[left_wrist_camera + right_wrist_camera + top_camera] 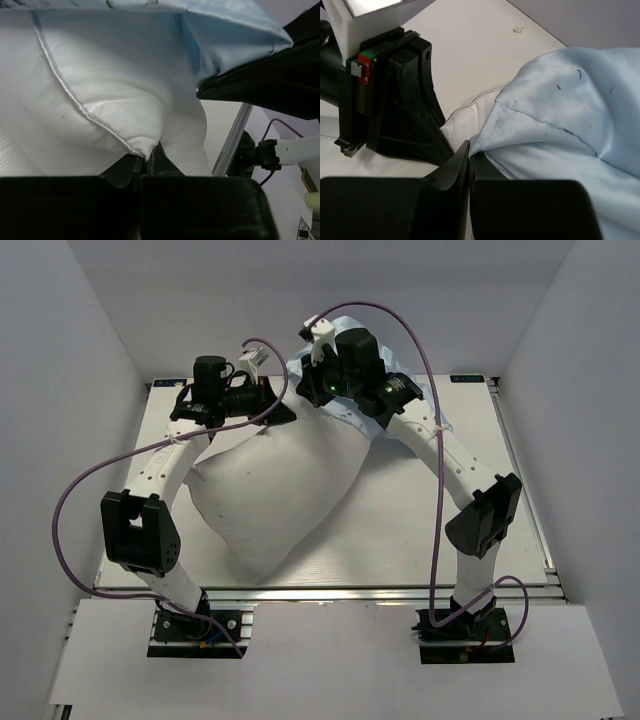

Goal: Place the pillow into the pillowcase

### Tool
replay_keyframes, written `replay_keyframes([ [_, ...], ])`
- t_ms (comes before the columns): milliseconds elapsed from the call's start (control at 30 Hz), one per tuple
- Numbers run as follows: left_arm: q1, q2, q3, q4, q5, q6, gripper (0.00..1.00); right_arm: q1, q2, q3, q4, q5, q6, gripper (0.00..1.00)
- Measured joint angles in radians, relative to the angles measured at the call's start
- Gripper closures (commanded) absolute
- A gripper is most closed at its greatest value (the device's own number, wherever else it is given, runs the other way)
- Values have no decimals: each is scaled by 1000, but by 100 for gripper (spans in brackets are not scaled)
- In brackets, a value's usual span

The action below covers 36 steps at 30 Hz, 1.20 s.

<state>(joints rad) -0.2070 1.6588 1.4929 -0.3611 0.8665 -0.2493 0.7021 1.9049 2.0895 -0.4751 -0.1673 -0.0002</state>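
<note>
the pillow (270,495) is plain white; the pillowcase (570,115) is light blue with tiny dark flecks; the cables (436,550) are purple; the table (400,530) is off-white.

The right gripper (470,150) is pinching a seamed edge of the pillowcase (560,130) between its 2 closed fingers. A strip of the pillow (462,117) is showing just behind that edge, with the left gripper (427,132) standing close beside it over the table (485,45).
</note>
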Motion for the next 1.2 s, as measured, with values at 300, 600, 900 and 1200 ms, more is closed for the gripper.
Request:
replay_keyframes([
  [300, -3, 0, -127, 87, 11, -21, 100, 18, -39, -93, 32, 46, 3, 89],
  [600, 60, -2, -180, 81, -97, -11, 59, -34, -32, -154, 88, -14, -84, 21],
  [900, 145, -32, -116, -60, -407, -10, 33, -230, -226, -320, 145, -133, -193, 18],
  [1200, 123, -203, -37, -80, -519, -16, 28, -256, -565, -862, 192, -266, -446, 30],
])
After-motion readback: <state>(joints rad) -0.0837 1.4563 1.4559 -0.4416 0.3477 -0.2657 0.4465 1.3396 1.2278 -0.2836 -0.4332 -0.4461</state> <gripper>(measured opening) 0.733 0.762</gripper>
